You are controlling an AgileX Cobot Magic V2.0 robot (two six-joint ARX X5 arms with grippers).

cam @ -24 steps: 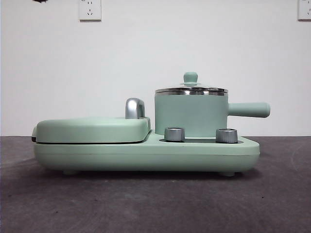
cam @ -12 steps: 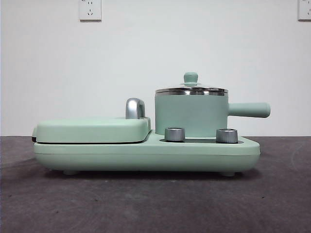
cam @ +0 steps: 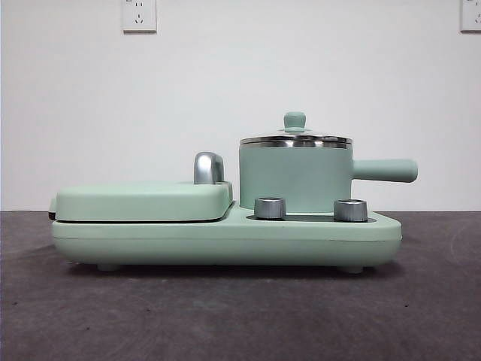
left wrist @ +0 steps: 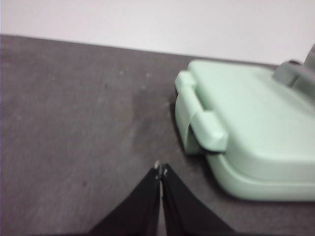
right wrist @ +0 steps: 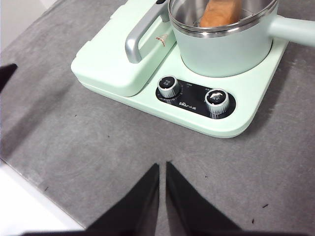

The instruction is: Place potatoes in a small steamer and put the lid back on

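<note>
The mint-green steamer (cam: 294, 179) stands on the right half of the appliance base, its straight handle pointing right. The glass lid (cam: 295, 140) with its steel rim and green knob sits on the pot. In the right wrist view the orange-brown potato (right wrist: 220, 12) shows inside the steamer (right wrist: 221, 46). My right gripper (right wrist: 162, 164) is shut and empty, above the table in front of the appliance. My left gripper (left wrist: 160, 169) is shut and empty, over the bare table beside the griddle's outer end. Neither gripper shows in the front view.
The flat mint-green griddle (cam: 143, 201) with its chrome handle (cam: 208, 167) lies shut on the base's left half; it also shows in the left wrist view (left wrist: 256, 123). Two steel dials (cam: 270, 207) (cam: 350, 210) sit on the base (cam: 225, 241) before the pot. The table is dark grey.
A small black tip at the top left edge of the front view has gone out of sight. The steamer, lid and griddle have not moved.
</note>
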